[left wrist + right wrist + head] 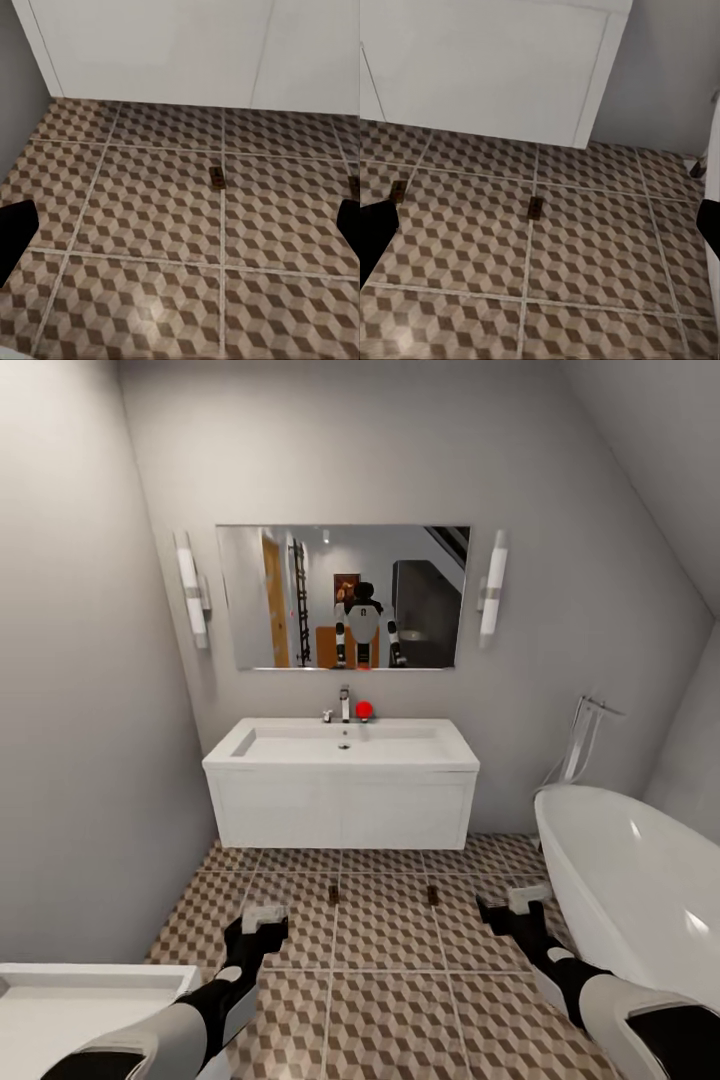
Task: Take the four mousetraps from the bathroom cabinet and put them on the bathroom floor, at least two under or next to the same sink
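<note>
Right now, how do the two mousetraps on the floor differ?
The left mousetrap lies near the middle of the vanity front, the right mousetrap nearer its bathtub end. In the head view, the left one is ahead of the left gripper and to its right, the right one ahead of the right gripper and to its left. Both are small, dark brown and flat on the tiled floor, in front of the vanity.
</note>
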You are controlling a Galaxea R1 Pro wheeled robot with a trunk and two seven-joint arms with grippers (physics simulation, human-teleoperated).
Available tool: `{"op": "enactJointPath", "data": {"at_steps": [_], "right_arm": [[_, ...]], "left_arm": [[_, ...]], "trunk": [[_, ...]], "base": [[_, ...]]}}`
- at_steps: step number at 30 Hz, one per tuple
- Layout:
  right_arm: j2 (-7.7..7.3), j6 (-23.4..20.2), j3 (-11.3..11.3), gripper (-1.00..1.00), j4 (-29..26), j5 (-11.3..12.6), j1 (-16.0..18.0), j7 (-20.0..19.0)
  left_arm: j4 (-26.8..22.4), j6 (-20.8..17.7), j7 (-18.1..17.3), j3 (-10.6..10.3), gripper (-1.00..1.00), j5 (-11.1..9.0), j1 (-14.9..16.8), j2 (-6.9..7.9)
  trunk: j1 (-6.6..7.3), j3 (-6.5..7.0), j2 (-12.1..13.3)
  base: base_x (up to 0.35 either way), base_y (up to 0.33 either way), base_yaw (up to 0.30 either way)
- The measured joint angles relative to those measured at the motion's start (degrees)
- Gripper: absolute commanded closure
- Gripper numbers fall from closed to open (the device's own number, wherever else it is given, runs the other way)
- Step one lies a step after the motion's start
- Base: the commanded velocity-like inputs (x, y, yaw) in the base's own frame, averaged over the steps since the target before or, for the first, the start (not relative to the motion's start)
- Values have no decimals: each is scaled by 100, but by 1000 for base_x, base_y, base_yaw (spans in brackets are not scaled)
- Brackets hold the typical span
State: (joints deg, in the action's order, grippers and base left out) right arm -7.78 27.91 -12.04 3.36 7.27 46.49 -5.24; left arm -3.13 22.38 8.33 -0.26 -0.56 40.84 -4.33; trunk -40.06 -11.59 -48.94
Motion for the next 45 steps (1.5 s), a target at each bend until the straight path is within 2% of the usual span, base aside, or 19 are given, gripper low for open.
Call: {"op": "enactJointPath", "data": {"at_steps": [12,15,22,28,35,45], "right_arm": [[4,129,5,-100,67,11,-598,2],[4,240,4,-100,69,14,-759,3],[4,808,14,-100,70,24,-1197,20],[-3,1000,26,-100,71,98,-1434,22],[-4,1041,29,-100,71,252,-1528,22],[-5,1068,29,-100,71,312,-1731,22]], "left_arm": [[631,274,4,5,-100,2,-78,28],[687,422,15,6,-100,0,-182,63],[735,710,26,6,-100,-3,-493,171],[743,866,28,7,-100,-7,-759,243],[745,1058,19,6,-100,-11,-1036,335],[746,1432,16,5,-100,-17,-1471,397]], "trunk": [[264,216,483],[330,270,603],[484,396,884],[616,504,1125],[770,631,1407],[990,811,1809]], "base": [[0,0,0],[0,0,0],[0,0,0],[0,0,0],[0,0,0],[0,0,0]]}}
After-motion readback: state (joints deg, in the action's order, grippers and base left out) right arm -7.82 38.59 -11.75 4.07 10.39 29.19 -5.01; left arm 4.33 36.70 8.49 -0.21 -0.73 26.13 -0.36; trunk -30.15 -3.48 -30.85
